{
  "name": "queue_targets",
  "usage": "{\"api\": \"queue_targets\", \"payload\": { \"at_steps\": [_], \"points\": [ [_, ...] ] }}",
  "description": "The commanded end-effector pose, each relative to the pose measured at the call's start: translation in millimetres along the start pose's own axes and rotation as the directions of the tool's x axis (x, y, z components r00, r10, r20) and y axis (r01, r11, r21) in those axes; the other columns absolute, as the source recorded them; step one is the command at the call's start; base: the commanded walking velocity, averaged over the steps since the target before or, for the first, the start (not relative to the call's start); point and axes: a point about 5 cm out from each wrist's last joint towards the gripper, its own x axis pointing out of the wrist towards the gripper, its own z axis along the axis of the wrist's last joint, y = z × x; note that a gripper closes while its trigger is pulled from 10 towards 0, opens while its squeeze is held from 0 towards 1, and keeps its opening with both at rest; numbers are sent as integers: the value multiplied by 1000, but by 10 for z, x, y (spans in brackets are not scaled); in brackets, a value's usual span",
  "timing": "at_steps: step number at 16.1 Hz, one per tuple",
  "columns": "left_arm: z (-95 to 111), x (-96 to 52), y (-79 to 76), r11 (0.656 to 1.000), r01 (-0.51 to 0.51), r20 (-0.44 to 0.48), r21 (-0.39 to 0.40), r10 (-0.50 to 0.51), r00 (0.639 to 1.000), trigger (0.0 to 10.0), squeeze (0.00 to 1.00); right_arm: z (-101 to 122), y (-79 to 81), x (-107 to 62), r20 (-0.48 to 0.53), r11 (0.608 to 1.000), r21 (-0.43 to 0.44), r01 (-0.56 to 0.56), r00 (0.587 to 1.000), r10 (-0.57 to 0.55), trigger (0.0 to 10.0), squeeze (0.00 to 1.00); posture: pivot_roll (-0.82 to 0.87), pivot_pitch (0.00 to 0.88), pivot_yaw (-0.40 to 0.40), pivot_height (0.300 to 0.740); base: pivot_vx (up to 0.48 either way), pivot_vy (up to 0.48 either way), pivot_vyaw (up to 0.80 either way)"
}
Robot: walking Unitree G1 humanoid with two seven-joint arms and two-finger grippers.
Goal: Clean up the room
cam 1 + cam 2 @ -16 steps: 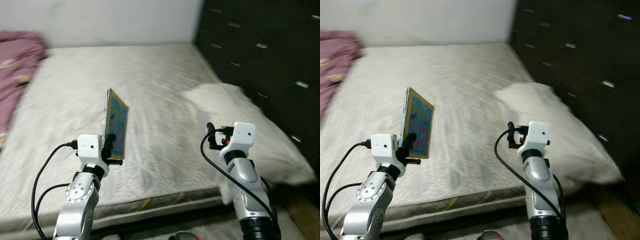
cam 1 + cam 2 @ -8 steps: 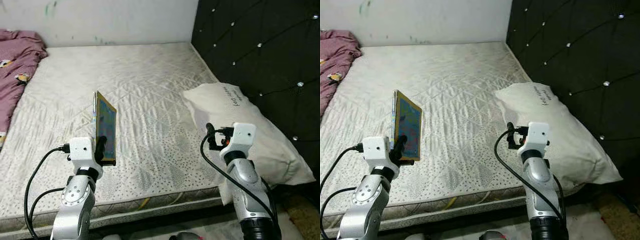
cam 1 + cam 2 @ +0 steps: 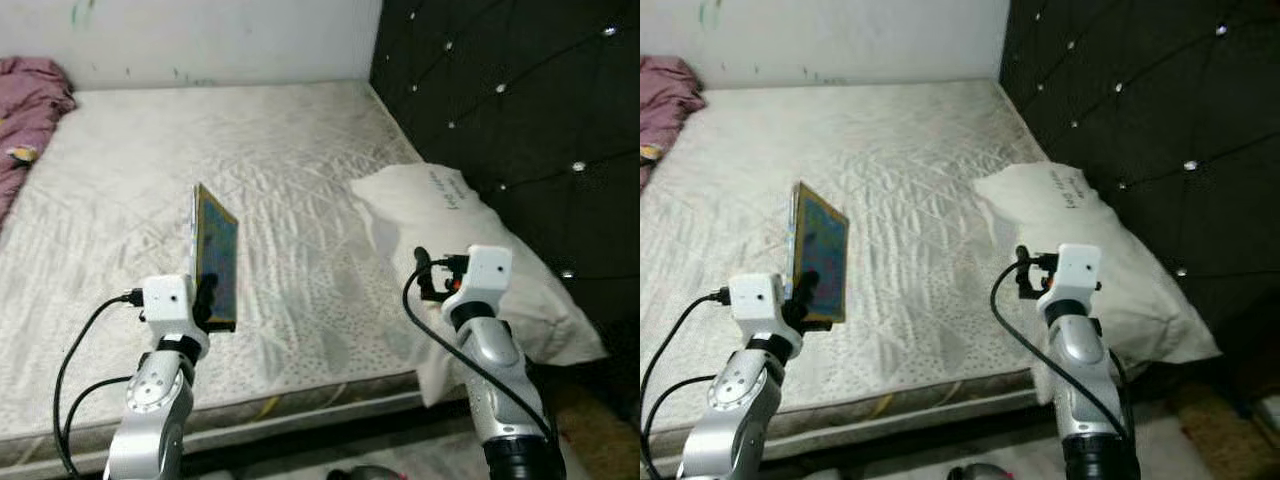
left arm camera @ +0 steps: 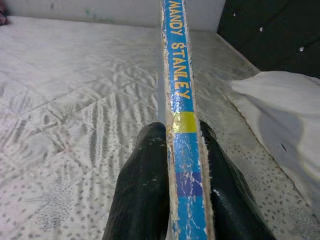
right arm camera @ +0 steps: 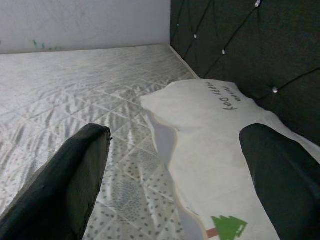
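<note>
The left hand (image 3: 207, 298) holds a thin book (image 3: 216, 256) upright, with both black fingers (image 4: 145, 185) pressed on its sides. The book's blue spine reads "MANDY STANLEY". It is up in the air above the near part of the bed (image 3: 250, 160). The right hand (image 3: 424, 274) is wide open and holds nothing, just over the near edge of a white pillow (image 3: 470, 250). The pillow lies on the right side of the bed, beside a dark headboard (image 3: 520, 110). A purple blanket (image 3: 25, 110) lies at the far left.
</note>
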Motion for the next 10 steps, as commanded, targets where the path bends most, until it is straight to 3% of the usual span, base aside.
{"api": "queue_targets", "payload": {
  "at_steps": [1, 7, 10],
  "points": [
    [117, 18, -17, 1000, 6, 48, 2, -6, 999, 10000, 0, 20, -41, -6, 3, 1000, -6, 8, 1000, -8, 10000, 0, -4, 25, -20, 740, 0, -368, 0],
    [105, 19, -18, 1000, 10, 42, 3, -10, 999, 10000, 0, 17, -36, -2, 1, 1000, -5, 5, 1000, -5, 10000, 0, -3, 20, -20, 740, 0, -480, 0],
    [110, 22, -28, 1000, -3, 50, 11, 2, 999, 10000, 0, 20, -37, 2, 4, 1000, -4, 1, 1000, -1, 10000, 0, -3, 16, -22, 740, 0, -80, 0]
  ]
}}
